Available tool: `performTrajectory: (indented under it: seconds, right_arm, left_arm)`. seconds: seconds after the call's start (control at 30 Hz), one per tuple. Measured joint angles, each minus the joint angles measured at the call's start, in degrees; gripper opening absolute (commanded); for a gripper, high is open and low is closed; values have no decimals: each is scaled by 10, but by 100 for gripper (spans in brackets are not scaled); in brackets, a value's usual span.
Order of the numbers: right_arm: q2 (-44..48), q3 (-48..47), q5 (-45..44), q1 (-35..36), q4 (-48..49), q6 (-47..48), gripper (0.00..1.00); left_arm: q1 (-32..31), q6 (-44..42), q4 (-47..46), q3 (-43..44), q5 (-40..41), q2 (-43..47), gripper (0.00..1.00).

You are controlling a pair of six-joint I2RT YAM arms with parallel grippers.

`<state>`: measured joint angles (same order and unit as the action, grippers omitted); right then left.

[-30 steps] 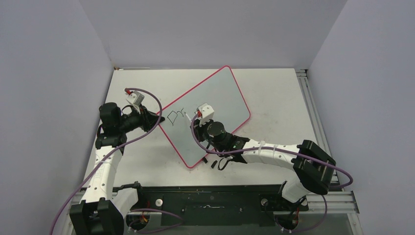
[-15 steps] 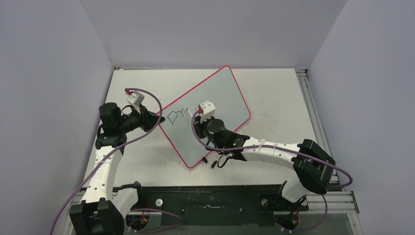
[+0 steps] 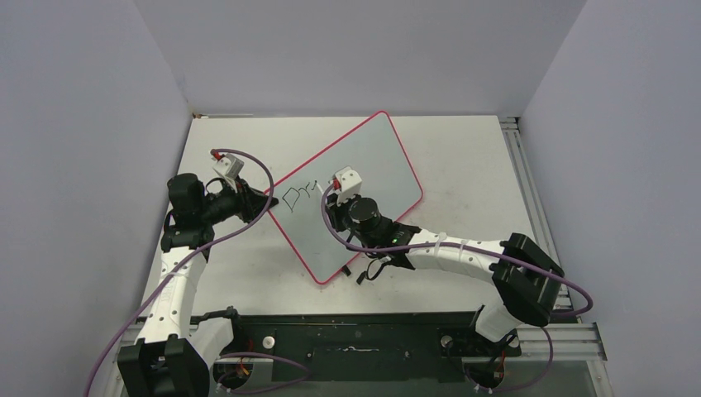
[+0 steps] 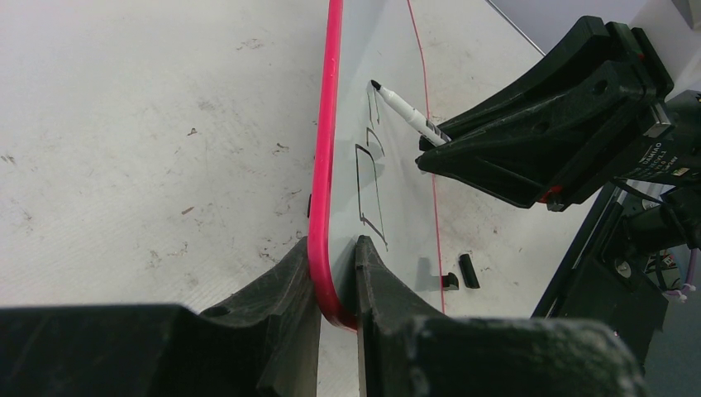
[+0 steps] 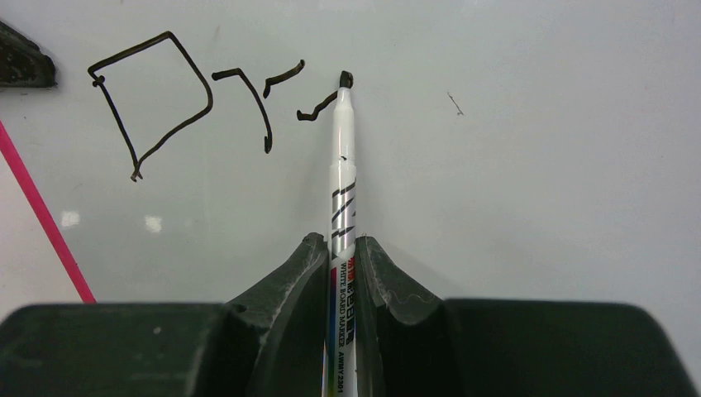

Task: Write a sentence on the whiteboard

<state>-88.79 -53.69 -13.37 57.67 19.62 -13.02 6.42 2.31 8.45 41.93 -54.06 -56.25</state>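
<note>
Your left gripper (image 4: 332, 248) is pinched narrow on the pink-red rim of the whiteboard (image 3: 372, 157), one finger on either side of the edge. The board is held up at an angle above the scuffed tabletop (image 3: 471, 165). Your right gripper (image 5: 340, 241) is closed on a whiteboard marker (image 5: 343, 165). Its barrel runs straight out between the jaws and its black tip sits at the board's surface. The sentence (image 5: 266, 124) reads "Dr" plus a short fresh stroke. It lies ahead of the right jaws, and the stroke ends at the tip.
</note>
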Motion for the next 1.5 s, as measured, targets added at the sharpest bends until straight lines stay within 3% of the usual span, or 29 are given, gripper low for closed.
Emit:
performTrajectory:
  seconds: [1.5]
  right_arm:
    - [0, 33, -16, 16, -6, -15, 5]
  left_arm:
    - [-1, 0, 3, 0, 1, 5, 0]
